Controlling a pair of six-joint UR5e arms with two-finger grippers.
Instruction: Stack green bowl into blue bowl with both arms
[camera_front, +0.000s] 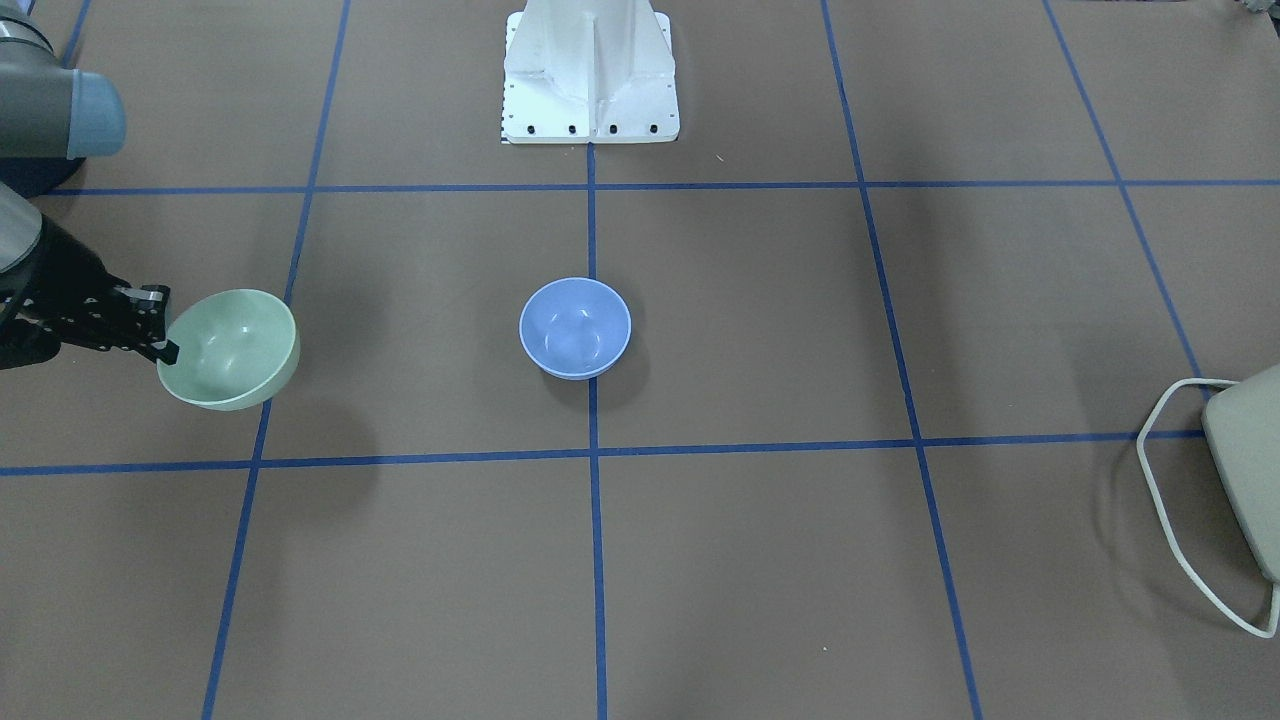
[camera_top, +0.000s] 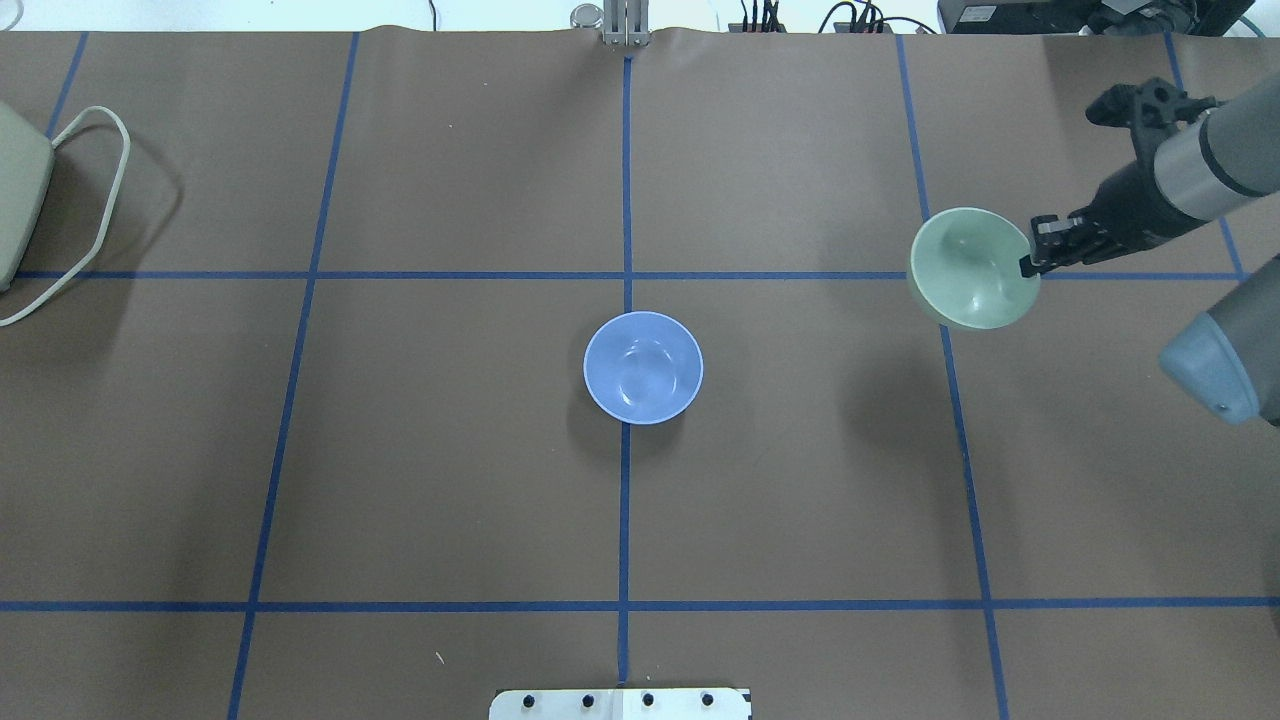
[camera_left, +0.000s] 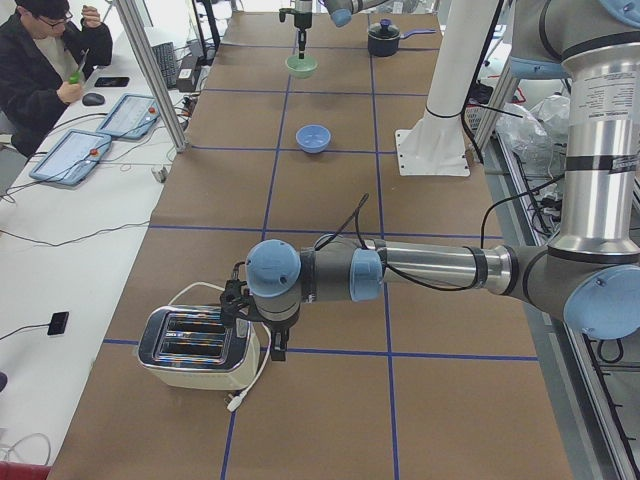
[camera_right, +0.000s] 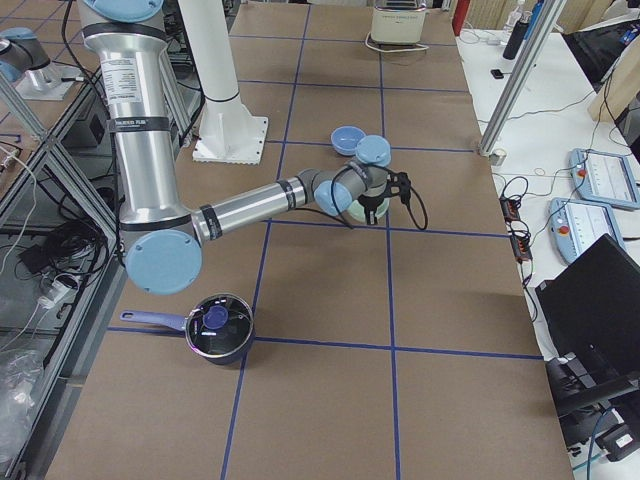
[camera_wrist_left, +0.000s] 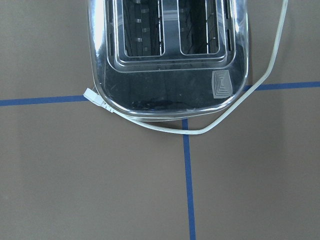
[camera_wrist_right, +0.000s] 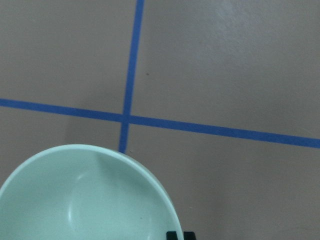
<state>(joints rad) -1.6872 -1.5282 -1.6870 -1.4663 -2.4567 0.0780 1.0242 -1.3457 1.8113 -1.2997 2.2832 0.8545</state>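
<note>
From the front-facing camera, the blue bowl (camera_front: 575, 328) sits upright on the table (camera_front: 760, 560), on a blue tape line (camera_front: 592, 230) in front of the white base (camera_front: 590, 70). Well apart from it, toward the robot's right, the green bowl (camera_front: 235, 350) hangs tilted in the right gripper (camera_front: 162, 340), which is closed on its rim. The overhead camera agrees: the green bowl is well to the blue bowl's side and a little farther from the robot, and its shadow lies apart from it, so it looks lifted clear. In the exterior left view the left gripper (camera_left: 274, 342) hovers by a toaster (camera_left: 195, 348), far from the blue bowl; whether it is wide or narrow I cannot tell. In the exterior right view the right arm (camera_right: 250, 205) partly covers the green bowl, on the near side of the blue bowl. The left wrist camera sees only the toaster and its cord (camera_wrist_left: 235, 107); no fingers show. The right wrist camera looks into the green bowl's hollow. Both bowls look light, stiff and glossy, so probably slippery. A rim pinch seems the natural hold, though the bowl may swing about it.
</note>
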